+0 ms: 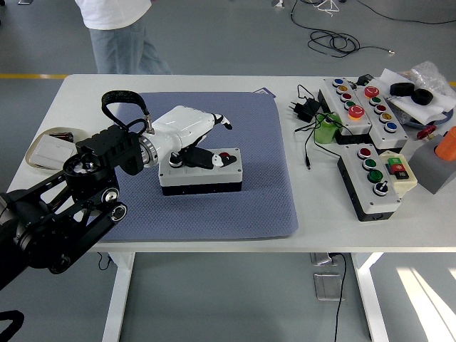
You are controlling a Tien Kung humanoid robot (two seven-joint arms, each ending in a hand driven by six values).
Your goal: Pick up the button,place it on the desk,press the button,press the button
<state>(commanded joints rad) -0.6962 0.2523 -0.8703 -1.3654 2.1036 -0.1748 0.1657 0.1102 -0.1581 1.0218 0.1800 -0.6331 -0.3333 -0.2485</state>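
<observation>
A grey button box with a red button and a dark knob on top lies flat on the blue mat in the middle of the table. My left hand, white with black fingertips, hovers over the box's left half and is nearly closed. One finger points out to the right above the box. Lower fingers reach down to the box top just left of the red button. The box is not grasped.
Four more button boxes lie at the right with a green object, a black charger and cables. A plate sits at the left edge. A person stands at the far left side.
</observation>
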